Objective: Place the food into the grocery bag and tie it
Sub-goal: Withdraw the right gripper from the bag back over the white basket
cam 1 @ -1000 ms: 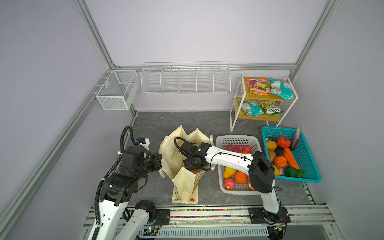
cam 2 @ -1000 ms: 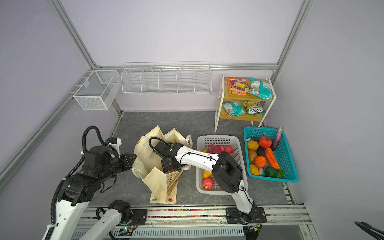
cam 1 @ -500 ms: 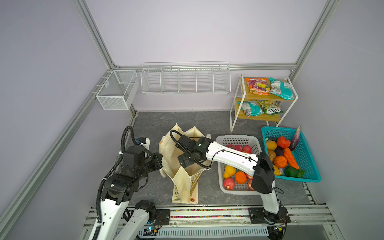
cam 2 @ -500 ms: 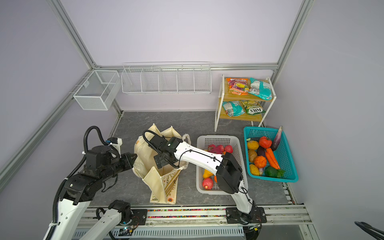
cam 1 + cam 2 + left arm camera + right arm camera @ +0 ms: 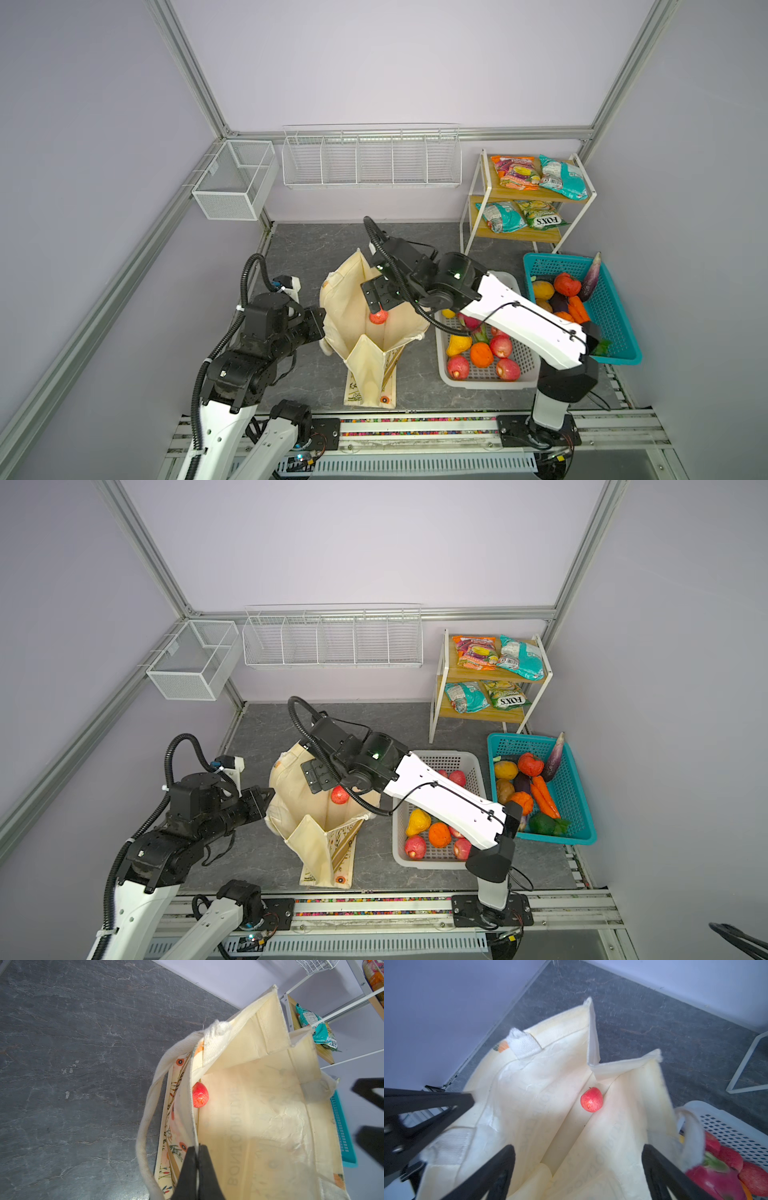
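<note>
One grocery bag (image 5: 351,299) stands open at the near middle of the dark, stone-veined table (image 5: 316,249), just left of the white basket (image 5: 486,383). It is soft cream canvas with a crinkled lining, folded gussets, a floral print outside and two thick woven straps (image 5: 145,1118). One red apple (image 5: 591,1099), round and finely speckled, lies deep inside against a fold

The left gripper (image 5: 197,1148) has its two black fingers pressed together on the bag's left rim, pinching the cloth. The right gripper (image 5: 578,1147) hangs over the bag's mouth, jaws spread wide, nothing between them

The white basket is rectangular perforated plastic, partly hidden by the right arm. It shows at least three apples (image 5: 500,345), one orange (image 5: 481,354), one pear-shaped yellow fruit (image 5: 458,344) and one pink dragon fruit (image 5: 714,1176). Right of it, the teal basket (image 5: 621,359) of open mesh holds one long purple eggplant (image 5: 592,272), two carrots (image 5: 577,309) and round produce piled too closely to count

At the far right, a two-tier shelf (image 5: 536,237) of wooden boards on a white metal frame carries four glossy, crinkled snack packets (image 5: 563,180): two teal, one orange, one green. Two white wire racks hang on the walls: a mesh box (image 5: 235,183) at left and a long five-bay rack (image 5: 372,158) on the far wall
</note>
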{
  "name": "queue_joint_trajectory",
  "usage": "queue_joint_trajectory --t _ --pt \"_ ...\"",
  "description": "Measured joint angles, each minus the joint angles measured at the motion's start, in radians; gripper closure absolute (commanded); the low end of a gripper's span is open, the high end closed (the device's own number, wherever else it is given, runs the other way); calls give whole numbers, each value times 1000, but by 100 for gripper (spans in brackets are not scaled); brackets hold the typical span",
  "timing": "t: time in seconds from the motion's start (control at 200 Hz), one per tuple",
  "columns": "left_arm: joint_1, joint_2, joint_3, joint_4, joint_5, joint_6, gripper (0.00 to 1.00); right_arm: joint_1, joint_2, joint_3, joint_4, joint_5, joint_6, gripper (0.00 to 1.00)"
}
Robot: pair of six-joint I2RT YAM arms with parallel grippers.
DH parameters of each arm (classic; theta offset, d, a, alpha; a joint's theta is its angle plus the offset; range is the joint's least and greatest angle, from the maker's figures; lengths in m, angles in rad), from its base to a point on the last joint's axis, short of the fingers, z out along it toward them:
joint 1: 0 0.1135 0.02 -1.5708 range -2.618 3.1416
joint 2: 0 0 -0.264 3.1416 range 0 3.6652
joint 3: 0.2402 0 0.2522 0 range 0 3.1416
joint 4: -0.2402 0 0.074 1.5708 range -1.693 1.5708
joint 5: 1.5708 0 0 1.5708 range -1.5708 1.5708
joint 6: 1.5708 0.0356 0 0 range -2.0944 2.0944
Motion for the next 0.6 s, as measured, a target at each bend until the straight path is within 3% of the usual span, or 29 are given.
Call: queue_joint_trajectory --t 0.255,0.36,0.6 --pt "0 1 -12 18 2 0 100 -5 -181 -43 -89 128 6 2" --pt "0 1 -18 22 4 2 100 -52 -291 -191 -113 151 46 1" --pt "0 -1 -25 32 6 3 100 -279 -547 -636 -128 94 201 1"
